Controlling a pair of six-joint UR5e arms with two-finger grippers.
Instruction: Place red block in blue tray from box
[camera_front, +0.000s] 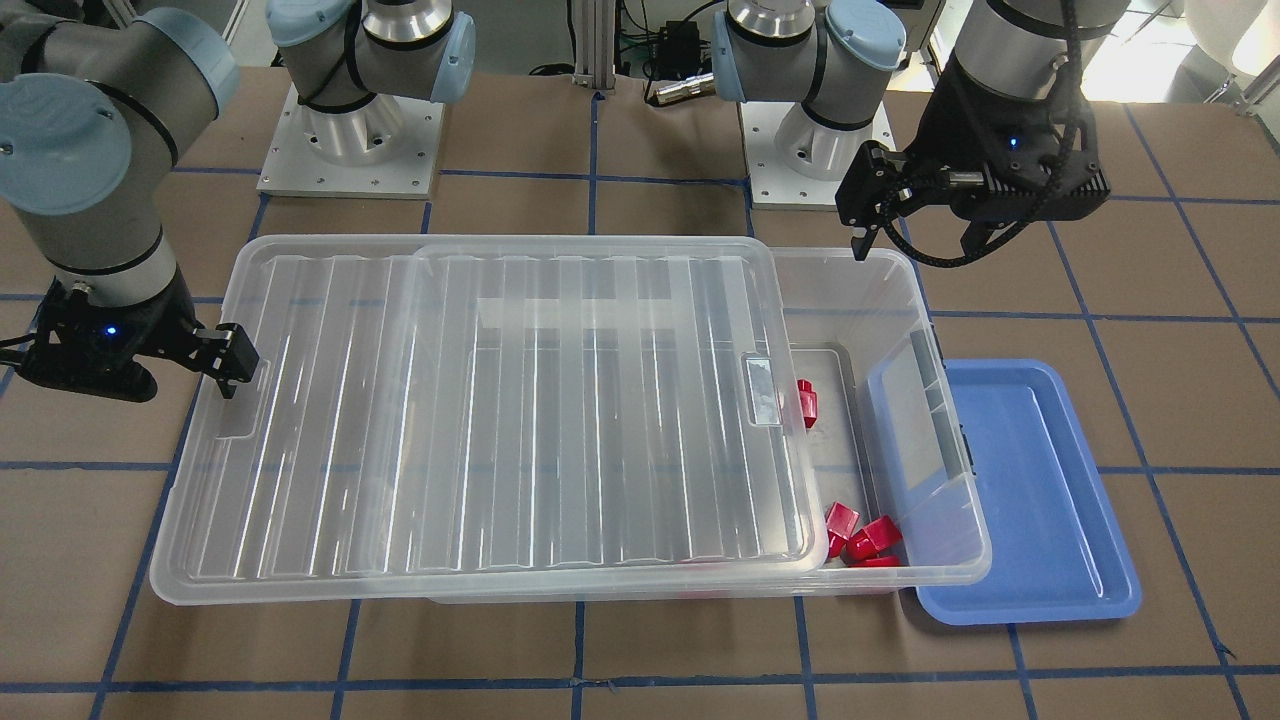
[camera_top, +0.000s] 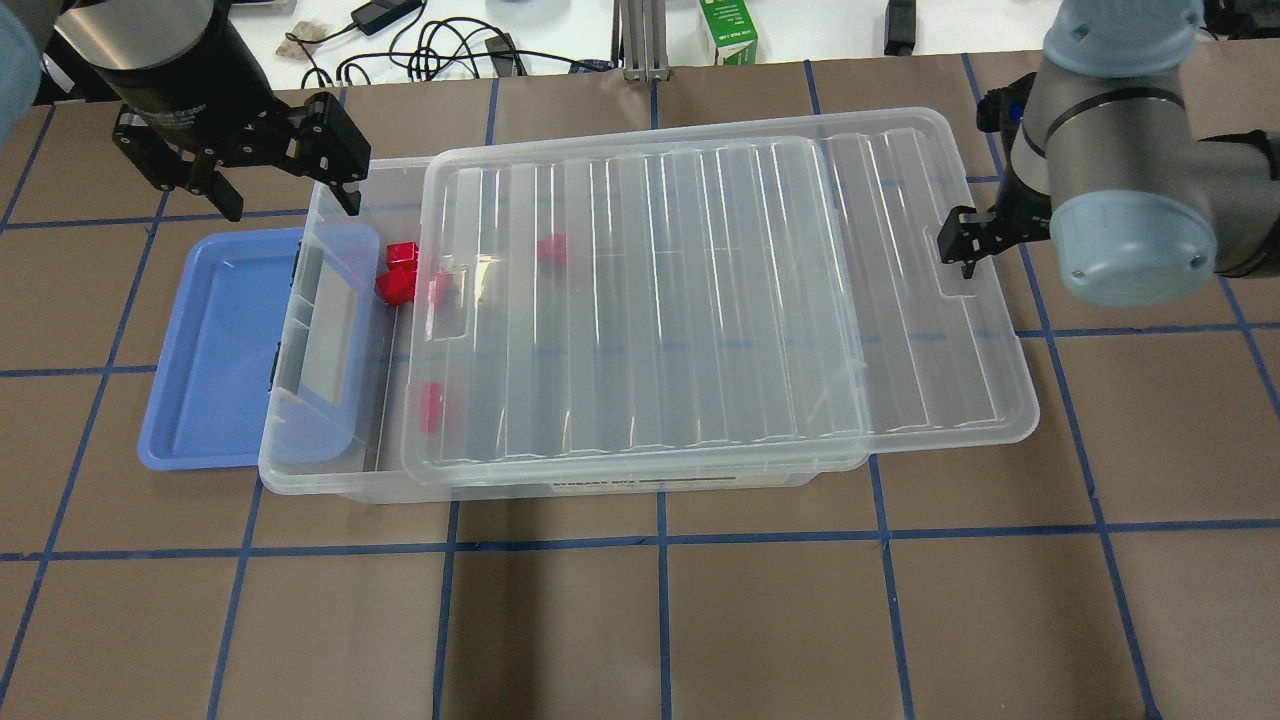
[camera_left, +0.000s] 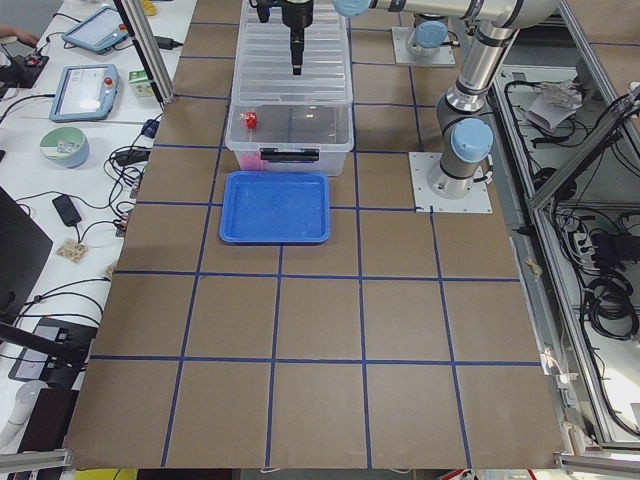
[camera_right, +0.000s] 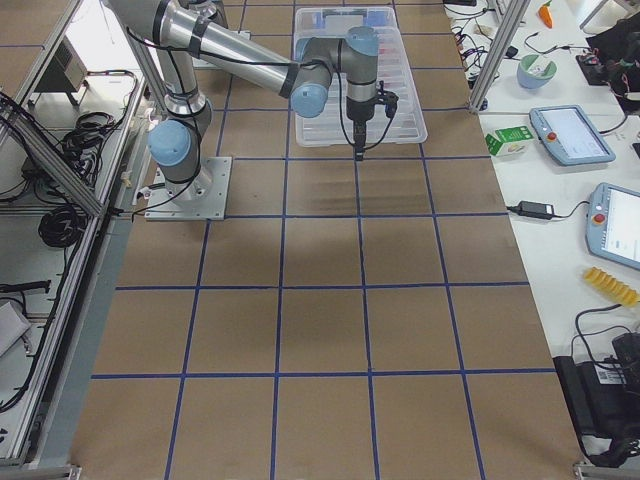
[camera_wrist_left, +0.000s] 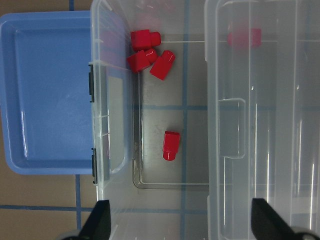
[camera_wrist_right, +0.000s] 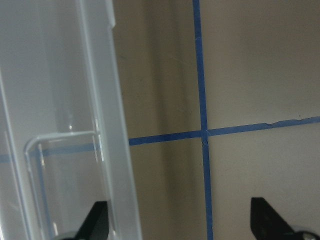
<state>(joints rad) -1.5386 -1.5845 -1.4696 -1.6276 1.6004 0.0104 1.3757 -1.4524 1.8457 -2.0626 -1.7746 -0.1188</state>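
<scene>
The box (camera_top: 330, 482) lies across the table with its lid (camera_top: 700, 300) slid toward my right, so its left end is uncovered. Several red pieces lie there. One red block (camera_wrist_left: 170, 146) with a narrower stub lies alone; it also shows in the front view (camera_front: 806, 402). A cluster of red pieces (camera_wrist_left: 147, 52) lies in the far corner. The blue tray (camera_top: 215, 350) is empty and sits against the box's left end. My left gripper (camera_wrist_left: 182, 225) is open and empty above the uncovered end. My right gripper (camera_wrist_right: 182, 225) is open, astride the lid's right edge.
Another red piece (camera_top: 551, 248) lies under the lid. The tray's edge sits under the box's rim and latch handle (camera_wrist_left: 93, 122). Blue tape lines cross the brown table (camera_top: 700, 620). Both arm bases (camera_front: 350, 140) stand behind the box.
</scene>
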